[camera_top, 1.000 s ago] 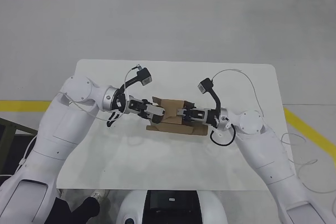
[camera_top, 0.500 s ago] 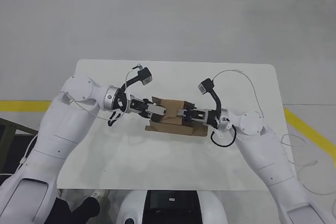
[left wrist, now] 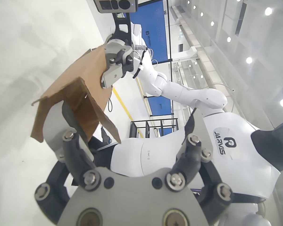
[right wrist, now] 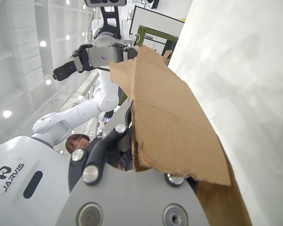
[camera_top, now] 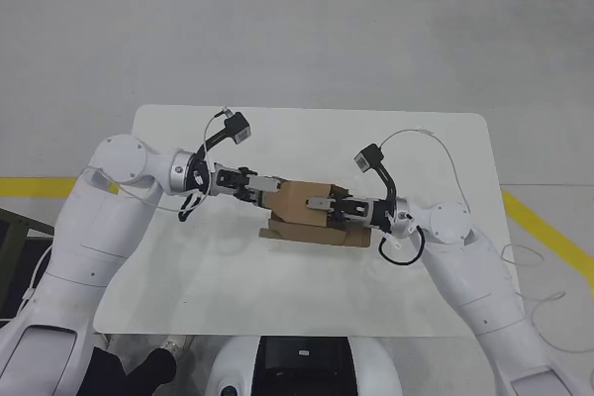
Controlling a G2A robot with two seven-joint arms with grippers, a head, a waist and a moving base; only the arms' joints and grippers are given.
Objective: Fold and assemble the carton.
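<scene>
A brown cardboard carton [camera_top: 299,201] stands partly opened at the middle of the white table [camera_top: 228,287], held up between both arms. My left gripper [camera_top: 267,188] is at its left end, open wide; one finger [left wrist: 70,118] lies against a carton [left wrist: 82,88] panel from inside and the other [left wrist: 193,128] stands clear of it. My right gripper [camera_top: 322,205] is at the right end, shut on a panel of the carton [right wrist: 165,123], and it appears again across the carton as the right gripper [left wrist: 106,78]. The left gripper [right wrist: 96,62] has its fingers spread.
Bare table surface lies in front of and behind the carton. A loose white cable [camera_top: 431,134] loops above the right arm near the table's back right corner. Yellow floor tape [camera_top: 549,238] runs beyond the table's edges.
The carton has kept much the same shape and height, shifting only slightly. The left arm has drawn back to the left and the right gripper has shifted slightly right.
</scene>
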